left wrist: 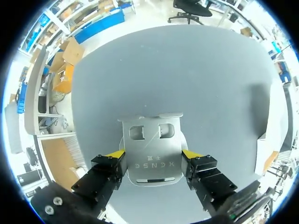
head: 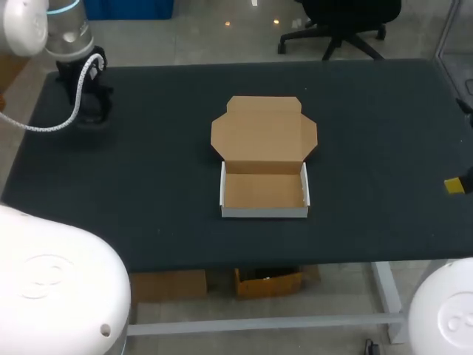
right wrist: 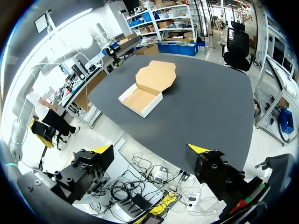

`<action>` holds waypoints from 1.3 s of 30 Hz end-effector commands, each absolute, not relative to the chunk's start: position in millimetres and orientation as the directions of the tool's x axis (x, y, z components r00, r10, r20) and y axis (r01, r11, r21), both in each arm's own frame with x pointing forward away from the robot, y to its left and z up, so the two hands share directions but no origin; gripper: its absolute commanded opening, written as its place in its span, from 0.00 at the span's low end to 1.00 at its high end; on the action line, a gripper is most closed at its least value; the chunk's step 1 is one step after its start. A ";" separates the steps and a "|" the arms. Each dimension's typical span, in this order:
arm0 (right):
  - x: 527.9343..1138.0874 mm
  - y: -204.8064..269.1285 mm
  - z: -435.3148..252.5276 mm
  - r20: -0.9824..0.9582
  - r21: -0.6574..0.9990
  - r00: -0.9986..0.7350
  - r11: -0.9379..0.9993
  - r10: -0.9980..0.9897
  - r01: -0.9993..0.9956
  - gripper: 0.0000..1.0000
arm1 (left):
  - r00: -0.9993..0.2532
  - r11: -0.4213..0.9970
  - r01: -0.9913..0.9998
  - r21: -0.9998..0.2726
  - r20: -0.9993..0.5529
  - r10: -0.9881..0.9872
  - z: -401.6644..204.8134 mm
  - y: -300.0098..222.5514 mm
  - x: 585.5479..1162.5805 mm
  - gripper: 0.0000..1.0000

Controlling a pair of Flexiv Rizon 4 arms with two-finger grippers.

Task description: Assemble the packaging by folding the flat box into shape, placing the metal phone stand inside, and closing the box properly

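Dark table point(head: 148, 185): left pincer point(left wrist: 153, 153) clamps metal phone stand point(left wrist: 152, 140); right pincer point(right wrist: 150, 148) spread wide.

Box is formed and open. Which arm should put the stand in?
Left: left hand grips the metal phone stand from both sides; right hand hangs open beyond the table, empty.

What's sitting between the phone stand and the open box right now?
Nothing visible. The phone stand lies at the left gripper near the table's far-left corner. The box sits mid-table, lid folded back, tray empty. Only bare table lies between them.
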State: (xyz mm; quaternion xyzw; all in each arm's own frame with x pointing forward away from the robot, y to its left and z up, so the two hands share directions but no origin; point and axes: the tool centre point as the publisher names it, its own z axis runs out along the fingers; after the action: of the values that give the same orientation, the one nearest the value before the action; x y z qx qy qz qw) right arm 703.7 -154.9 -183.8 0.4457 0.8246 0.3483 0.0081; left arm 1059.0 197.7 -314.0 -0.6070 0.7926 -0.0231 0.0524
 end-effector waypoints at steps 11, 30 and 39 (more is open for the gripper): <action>691.2 -153.7 -178.3 0.262 0.664 -0.628 0.335 0.733 0.668 1.00 | -0.285 0.295 -0.947 -0.125 -0.094 -0.954 -290.2 179.3 1020.6 0.00; 720.4 -136.3 -183.1 0.015 0.817 -0.861 0.491 0.509 0.304 1.00 | -0.300 0.312 -0.941 -0.130 -0.103 -0.948 -283.3 166.2 1005.7 0.00; 730.5 -134.7 -191.0 -0.009 0.800 -0.880 0.532 0.475 0.279 1.00 | -0.303 0.316 -0.940 -0.132 -0.108 -0.947 -278.8 158.5 997.2 0.00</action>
State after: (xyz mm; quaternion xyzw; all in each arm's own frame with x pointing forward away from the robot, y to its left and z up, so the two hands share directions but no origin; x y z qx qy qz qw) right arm 726.6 -134.1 -189.4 0.2189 0.8675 0.4311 0.1170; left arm 1002.9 161.2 -282.3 -0.5842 0.8077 -0.0230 0.0762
